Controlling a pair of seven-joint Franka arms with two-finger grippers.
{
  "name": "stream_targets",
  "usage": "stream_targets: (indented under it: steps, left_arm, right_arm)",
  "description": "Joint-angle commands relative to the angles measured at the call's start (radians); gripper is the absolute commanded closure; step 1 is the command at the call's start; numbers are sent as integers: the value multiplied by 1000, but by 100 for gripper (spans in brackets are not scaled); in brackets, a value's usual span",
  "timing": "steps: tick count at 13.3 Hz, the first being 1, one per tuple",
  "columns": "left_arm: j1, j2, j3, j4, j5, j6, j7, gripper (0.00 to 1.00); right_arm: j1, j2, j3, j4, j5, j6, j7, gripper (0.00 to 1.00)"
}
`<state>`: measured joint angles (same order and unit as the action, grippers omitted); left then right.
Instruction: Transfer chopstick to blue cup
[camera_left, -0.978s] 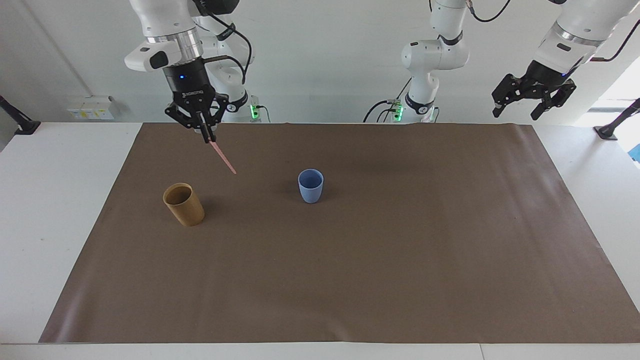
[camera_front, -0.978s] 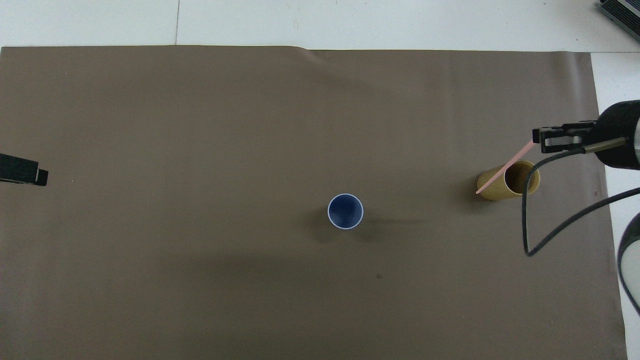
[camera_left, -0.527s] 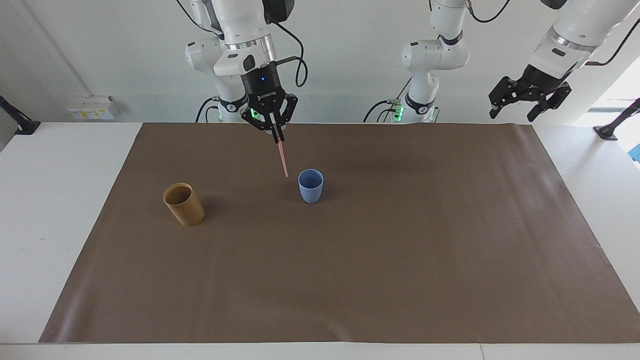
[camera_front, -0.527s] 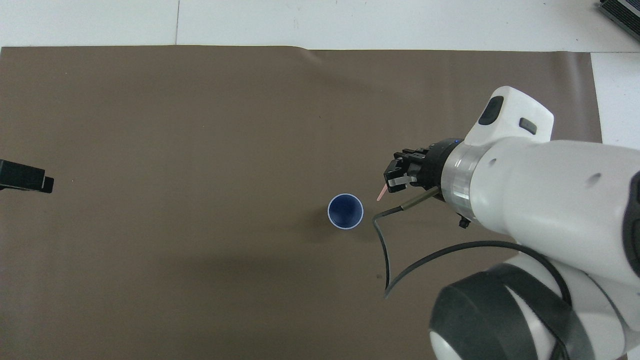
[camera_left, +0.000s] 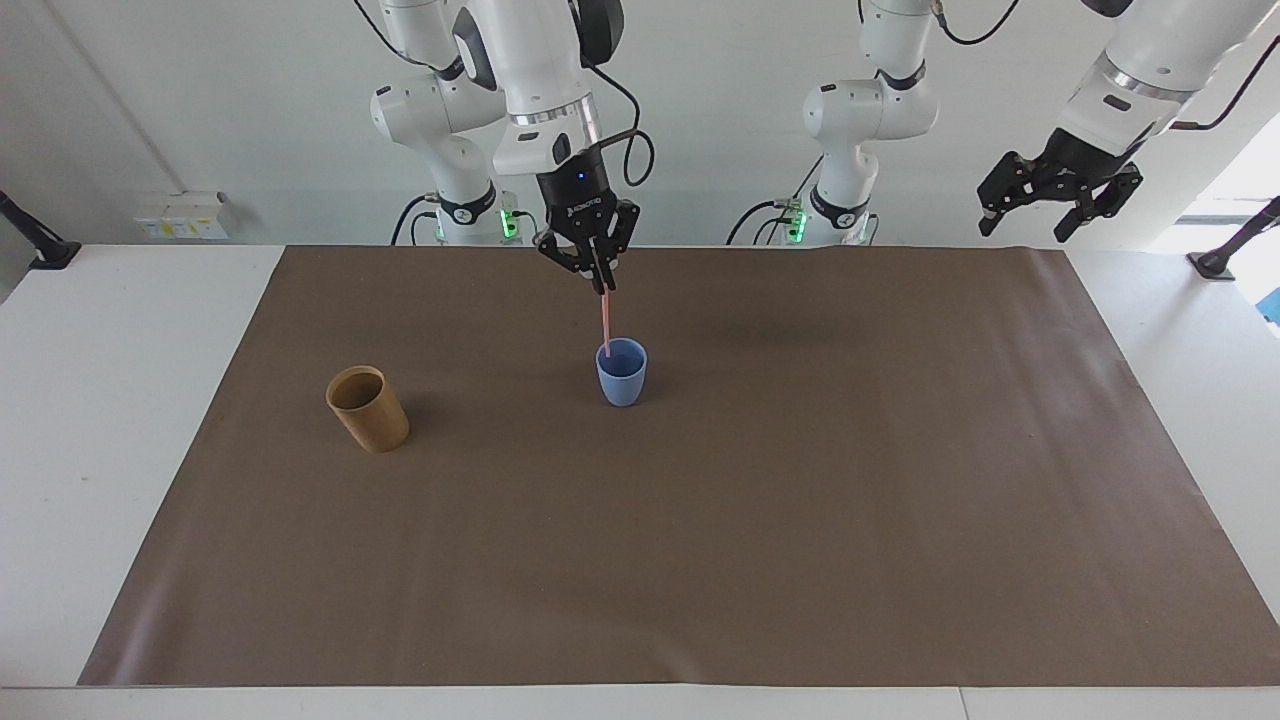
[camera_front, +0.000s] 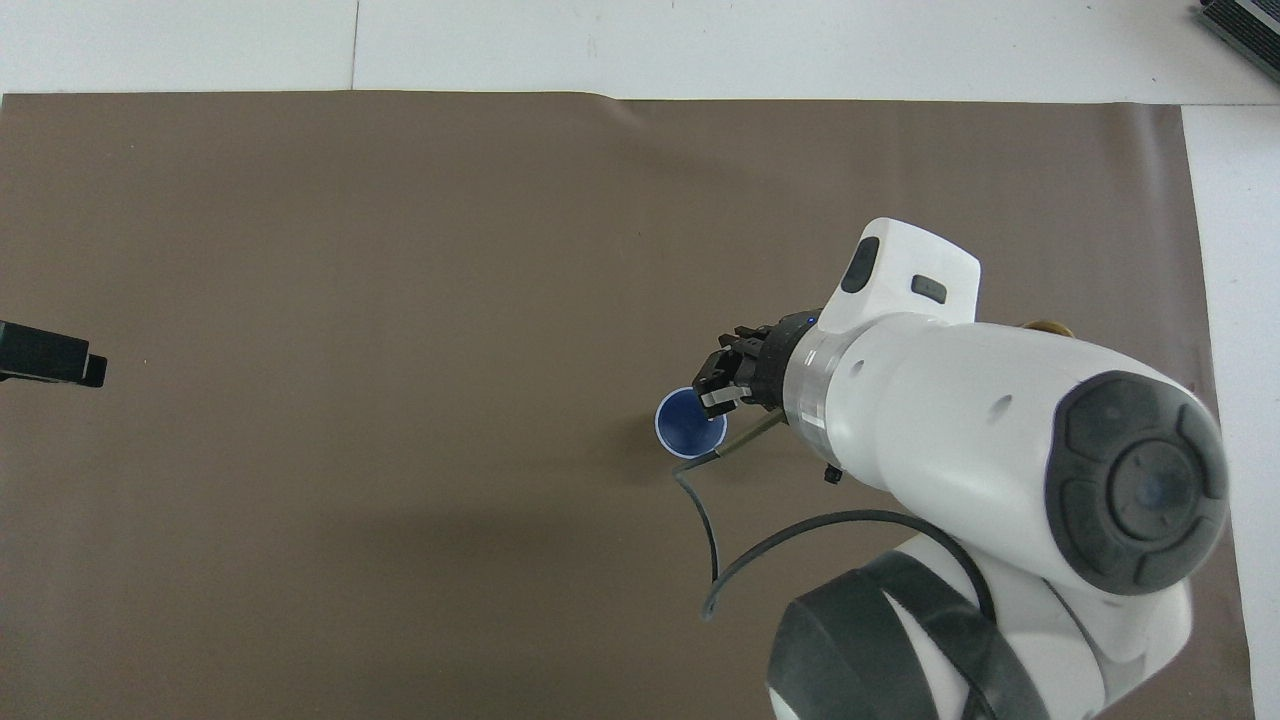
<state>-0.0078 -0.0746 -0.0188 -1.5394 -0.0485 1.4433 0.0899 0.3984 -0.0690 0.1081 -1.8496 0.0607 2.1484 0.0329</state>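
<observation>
We see the right gripper (camera_left: 603, 283) hanging above the blue cup (camera_left: 622, 372), its jaws clenched on the upper end of the pale pink chopstick (camera_left: 605, 322). The stick hangs almost straight down from between the jaws, leaning only a little, and its lower tip sits at the cup's rim, on the side toward the right arm's end of the counter (camera_left: 120, 420); we cannot tell whether the tip has entered the cup or only touches the rim. In the overhead view the right gripper (camera_front: 722, 385) covers the edge of the blue cup (camera_front: 685, 428), and the chopstick is hidden under the jaws there.

The cup stands upright on the brown paper mat (camera_left: 700, 560), directly below the jaws. A tan bamboo-coloured cup (camera_left: 367, 408) stands on the mat well apart from the jaws, toward the right arm's end of the counter, and it looks slightly tilted. In the overhead view the right arm hides nearly all of it.

The left gripper (camera_left: 1052, 200) waits up in the air over the edge of the mat at the left arm's end, its jaws released and holding nothing. Only its dark tip (camera_front: 50, 355) shows in the overhead view.
</observation>
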Motion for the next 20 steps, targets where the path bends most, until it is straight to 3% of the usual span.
stream_targets:
  steps: [1,5,6,7,9,14,16,20]
  left_arm:
    - [9,-30,-4,-36,1,12,19,0]
    - [2,-16,-7,-28,36,9,31,0]
    - [0,-17,-7,-33,35,9,31,0]
    - [2,-19,-7,-36,33,9,33,0]
    - [6,-19,-6,-36,32,11,22,0]
    - [15,-17,-4,-33,32,12,22,0]
    - [15,-17,-4,-33,32,12,22,0]
    - [15,-17,-4,-33,32,12,22,0]
  right_arm:
    - [25,-8,-2,-72,-9,59,29,100]
    - [28,24,-2,-105,-9,65,21,100]
    - [28,28,-2,-106,-9,65,19,93]
    - [28,28,-2,-106,-9,65,19,70]
    - [28,38,-2,-93,-9,65,19,35]
    - [20,52,-2,-45,-7,59,21,22]
    - [-6,26,-10,-34,2,38,29,0]
    - [-154,-37,-13,-13,4,-46,30,0]
